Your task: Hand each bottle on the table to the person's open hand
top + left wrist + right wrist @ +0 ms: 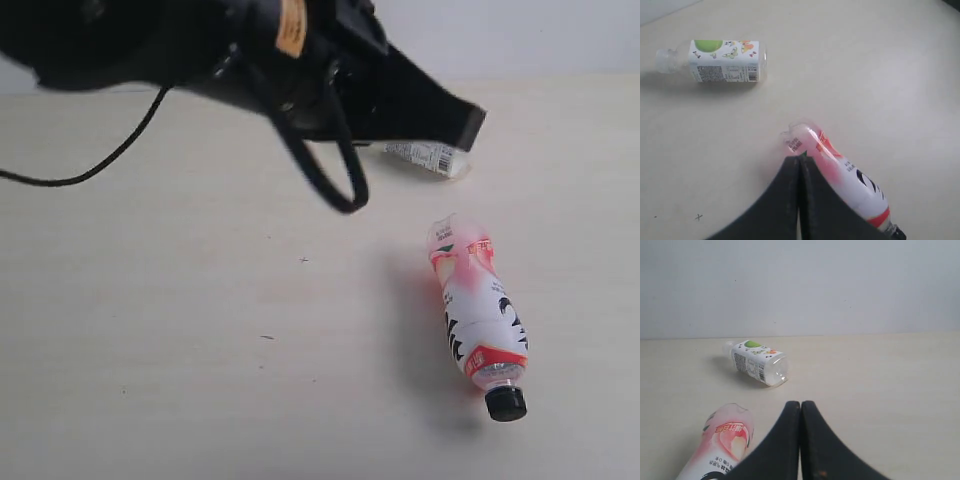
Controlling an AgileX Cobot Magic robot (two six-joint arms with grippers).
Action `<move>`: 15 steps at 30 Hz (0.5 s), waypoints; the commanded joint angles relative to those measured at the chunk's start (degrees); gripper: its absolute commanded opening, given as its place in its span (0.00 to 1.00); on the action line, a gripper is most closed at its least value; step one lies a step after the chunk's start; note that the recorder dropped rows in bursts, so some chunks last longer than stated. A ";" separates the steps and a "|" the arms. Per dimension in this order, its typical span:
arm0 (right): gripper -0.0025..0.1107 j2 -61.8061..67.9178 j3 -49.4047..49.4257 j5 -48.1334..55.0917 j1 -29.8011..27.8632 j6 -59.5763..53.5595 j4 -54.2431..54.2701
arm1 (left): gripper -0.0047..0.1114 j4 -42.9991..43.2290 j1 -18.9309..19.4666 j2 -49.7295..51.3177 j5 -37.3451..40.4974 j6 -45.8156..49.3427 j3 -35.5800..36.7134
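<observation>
The pink-white bottle with black cap [480, 312] lies on its side on the beige table [150, 330], right of centre. The small clear bottle with green-white label [430, 157] lies farther back, half hidden behind a black arm. That arm comes in from the left, high above the table, and ends in my left gripper [468, 125]. My left gripper [800, 159] is shut and empty, with the pink-white bottle [840, 175] below its tips and the green-white bottle [722, 61] beyond. My right gripper [800, 404] is shut and empty, beside the pink-white bottle [722, 445], with the green-white bottle [759, 362] ahead. No hand and no other bottles are in view.
A black cable [325, 180] loops down from the arm over the table's back half. A pale wall [800, 285] rises behind the table's far edge. Bare tabletop fills the left and front of the exterior view.
</observation>
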 commanded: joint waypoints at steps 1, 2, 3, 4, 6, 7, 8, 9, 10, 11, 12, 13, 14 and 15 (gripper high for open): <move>0.02 -0.34 0.25 -0.51 -0.20 -0.31 -0.18 | 0.04 0.70 -0.11 -8.11 -17.81 0.34 15.20; 0.02 -0.34 0.25 -0.51 -0.20 -0.31 -0.18 | 0.04 0.70 0.56 -10.67 -24.11 0.34 19.94; 0.02 -0.34 0.25 -0.51 -0.20 -0.31 -0.18 | 0.04 0.70 1.22 -12.42 -28.19 0.34 23.43; 0.02 -0.34 0.25 -0.49 -0.20 -0.41 -0.18 | 0.04 0.70 2.76 -14.45 -32.67 0.34 27.91; 0.02 -0.34 0.25 -0.49 -0.20 -0.41 -0.18 | 0.04 0.70 6.68 -18.99 -38.86 0.34 35.63; 0.02 -0.34 0.25 -0.49 -0.20 -0.41 -0.18 | 0.04 0.70 7.94 -20.49 -40.18 0.34 37.50; 0.02 -0.34 0.25 -0.49 -0.20 -0.41 -0.18 | 0.04 0.70 9.63 -21.78 -41.25 0.43 39.30; 0.02 -0.34 0.25 -0.49 -0.20 -0.30 -0.18 | 0.04 0.70 11.44 -23.40 -42.87 0.46 41.43; 0.02 -0.34 0.25 -0.49 -0.20 -0.30 -0.18 | 0.04 0.70 13.30 -25.01 -44.29 0.70 43.50; 0.02 -0.34 0.25 -0.49 -0.20 -0.30 -0.18 | 0.04 0.70 14.78 -26.37 -44.99 1.29 45.31; 0.02 -0.34 0.25 -0.49 -0.20 -0.30 -0.18 | 0.04 0.70 16.90 -28.58 -45.76 1.95 47.00; 0.02 -0.34 0.25 -0.49 -0.20 -0.30 -0.18 | 0.04 0.70 18.23 -30.09 -45.86 2.73 48.55; 0.02 -0.34 0.25 -0.49 -0.20 -0.30 -0.18 | 0.04 0.70 19.78 -32.10 -45.86 3.70 49.99; 0.02 -0.34 0.25 -0.49 -0.20 -0.30 -0.18 | 0.04 0.70 20.90 -34.22 -45.86 4.34 51.16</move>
